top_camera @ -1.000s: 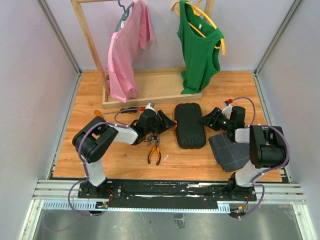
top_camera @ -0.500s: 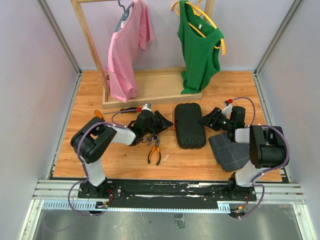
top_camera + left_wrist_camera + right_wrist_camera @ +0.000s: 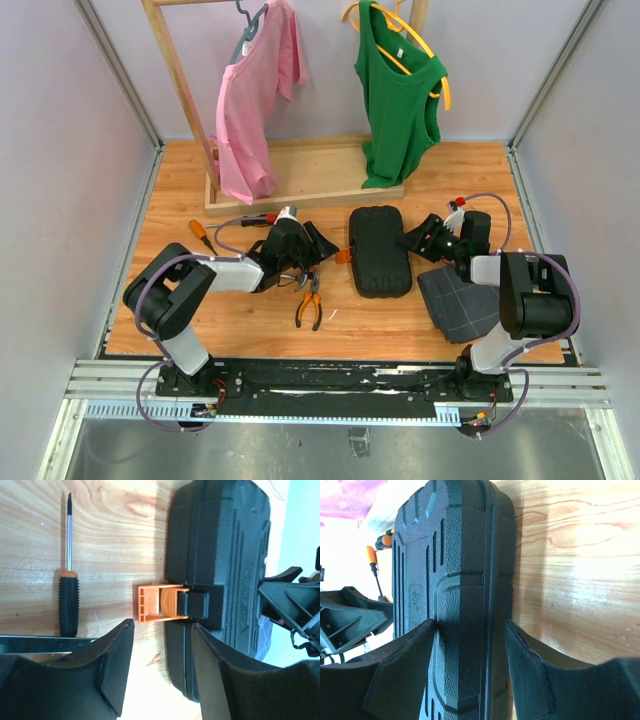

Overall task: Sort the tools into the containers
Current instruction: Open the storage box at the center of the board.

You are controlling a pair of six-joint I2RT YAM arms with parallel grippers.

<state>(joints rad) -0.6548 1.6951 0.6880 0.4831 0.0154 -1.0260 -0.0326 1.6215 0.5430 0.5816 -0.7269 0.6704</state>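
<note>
The black tool case (image 3: 379,250) lies closed at the table's middle. Its orange latch (image 3: 343,257) sticks out from its left edge and shows flipped outward in the left wrist view (image 3: 159,603). My left gripper (image 3: 318,244) is open and empty just left of the latch (image 3: 162,667). My right gripper (image 3: 411,242) is open and straddles the case's right edge (image 3: 470,645); one finger (image 3: 417,650) touches the lid and the other stands off it. Orange-handled pliers (image 3: 308,300) lie in front of the left gripper. A black-and-orange screwdriver (image 3: 68,595) lies left of the latch.
A dark grey flat tray (image 3: 462,302) lies under the right arm. Two more screwdrivers (image 3: 200,232) (image 3: 257,218) lie at the back left. A wooden clothes rack base (image 3: 300,190) with a pink and a green shirt stands behind the case.
My left gripper has drawn back to the left, away from the case, and the orange latch now shows sticking out. The right gripper and the case have stayed put.
</note>
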